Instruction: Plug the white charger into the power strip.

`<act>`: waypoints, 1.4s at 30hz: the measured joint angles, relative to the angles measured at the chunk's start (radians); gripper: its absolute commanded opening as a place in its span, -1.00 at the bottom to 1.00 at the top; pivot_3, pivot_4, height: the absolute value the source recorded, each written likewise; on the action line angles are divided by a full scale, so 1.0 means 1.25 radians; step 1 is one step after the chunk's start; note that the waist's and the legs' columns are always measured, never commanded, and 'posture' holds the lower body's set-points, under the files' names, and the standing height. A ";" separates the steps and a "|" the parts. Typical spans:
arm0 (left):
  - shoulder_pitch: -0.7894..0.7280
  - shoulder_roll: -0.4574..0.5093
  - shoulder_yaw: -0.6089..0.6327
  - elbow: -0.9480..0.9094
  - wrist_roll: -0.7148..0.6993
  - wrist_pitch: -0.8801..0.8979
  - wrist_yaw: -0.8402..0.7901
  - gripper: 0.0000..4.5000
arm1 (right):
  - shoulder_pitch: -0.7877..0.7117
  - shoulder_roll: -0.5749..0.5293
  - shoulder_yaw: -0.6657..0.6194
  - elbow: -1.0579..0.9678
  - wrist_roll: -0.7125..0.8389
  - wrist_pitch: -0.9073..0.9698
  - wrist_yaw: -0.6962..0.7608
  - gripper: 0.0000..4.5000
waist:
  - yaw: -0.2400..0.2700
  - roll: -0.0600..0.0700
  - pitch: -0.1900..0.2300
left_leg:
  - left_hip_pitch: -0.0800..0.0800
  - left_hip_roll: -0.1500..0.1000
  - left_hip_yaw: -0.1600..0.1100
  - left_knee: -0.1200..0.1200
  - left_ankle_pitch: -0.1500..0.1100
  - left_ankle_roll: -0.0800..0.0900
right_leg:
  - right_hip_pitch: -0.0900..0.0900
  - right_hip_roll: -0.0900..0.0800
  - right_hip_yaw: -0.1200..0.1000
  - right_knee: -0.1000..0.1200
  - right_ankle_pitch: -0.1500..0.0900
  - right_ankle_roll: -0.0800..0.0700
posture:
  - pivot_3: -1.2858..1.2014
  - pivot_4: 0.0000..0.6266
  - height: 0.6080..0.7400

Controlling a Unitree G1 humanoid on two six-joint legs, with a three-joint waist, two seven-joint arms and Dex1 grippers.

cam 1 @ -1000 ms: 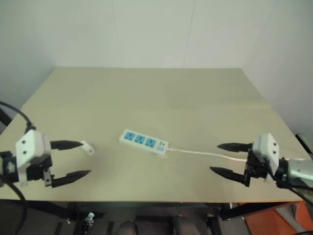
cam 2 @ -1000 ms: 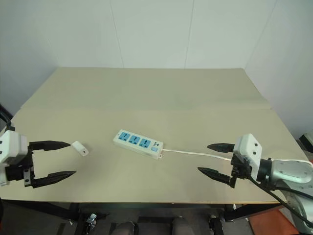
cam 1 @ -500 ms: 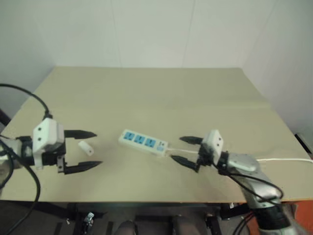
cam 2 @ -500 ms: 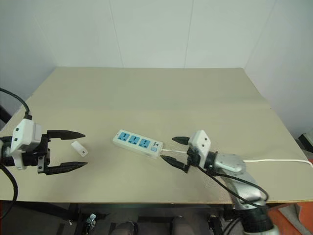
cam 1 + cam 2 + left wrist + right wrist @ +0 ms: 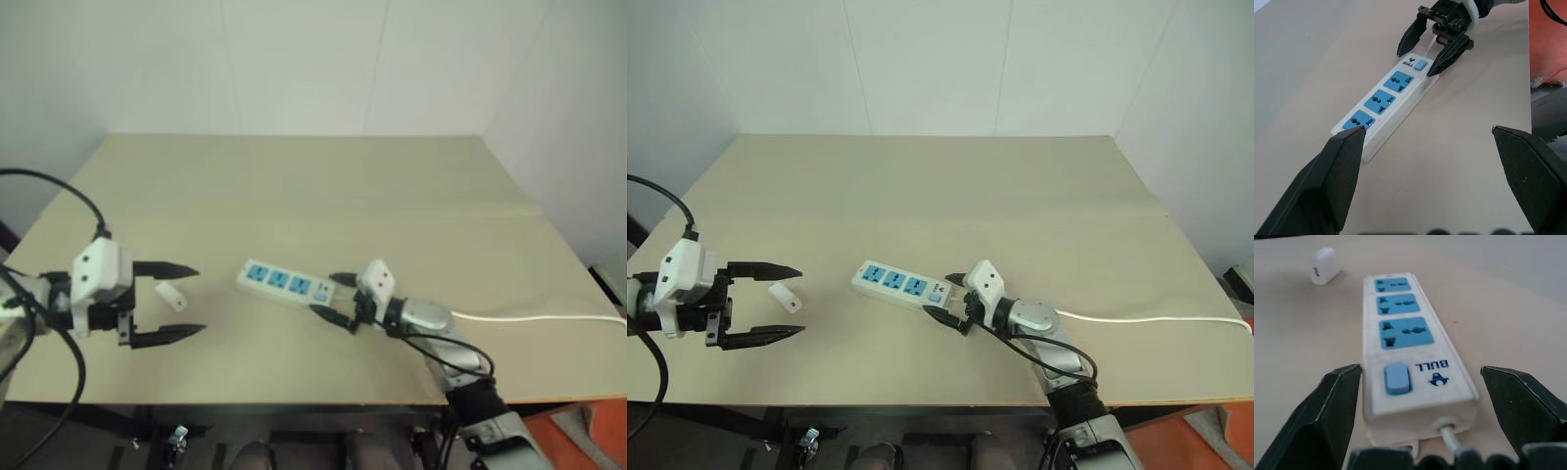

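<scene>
Power strip (image 5: 902, 287) lying on the beige desk (image 5: 950, 186), right gripper (image 5: 945, 296) straddling its switch end with fingers open, white charger (image 5: 784, 296) sitting below the left gripper (image 5: 779, 302) open fingers, gripping nothing

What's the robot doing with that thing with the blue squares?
The robot is getting ready to plug in a charger. Its right gripper is open, with a finger on each side of the power strip's switch end. The left gripper is open too, with the white charger lying on the table below its fingers, not picked up yet.
</scene>
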 measured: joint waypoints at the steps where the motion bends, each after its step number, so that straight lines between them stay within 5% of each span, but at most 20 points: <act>1: 0.002 0.000 0.000 0.000 0.000 0.000 0.000 1.00 | -0.009 0.002 0.000 0.023 -0.003 -0.007 -0.002 0.99 | 0.000 0.000 0.000 | 0.000 0.000 0.000 0.000 0.000 0.000 | 0.000 0.000 0.000 0.000 0.000 -0.001 | 0.03 -0.52 1.00; 27: 0.020 0.002 0.015 -0.001 0.002 -0.002 -0.011 1.00 | -0.077 0.044 0.001 0.177 -0.023 -0.082 0.145 0.99 | -0.019 0.000 0.000 | 0.002 0.001 0.000 0.000 0.000 0.000 | 0.001 0.001 0.000 0.001 0.000 -0.001 | 0.03 -0.52 1.00; 31: 0.020 0.003 0.016 -0.001 0.002 -0.002 -0.011 1.00 | -0.077 0.052 0.001 0.192 -0.032 -0.096 0.146 0.52 | -0.020 -0.001 -0.001 | 0.003 0.001 0.000 -0.001 0.000 0.000 | 0.002 0.001 0.000 0.001 0.000 0.000 | 0.03 -0.52 1.00; 42: 0.033 0.015 0.034 0.001 0.005 -0.003 -0.022 1.00 | -0.077 0.069 -0.004 0.210 -0.026 -0.120 0.142 0.52 | -0.022 -0.005 -0.004 | 0.005 0.002 0.000 -0.001 0.000 0.000 | 0.003 0.002 0.000 0.001 0.000 0.000 | 0.03 -0.52 1.00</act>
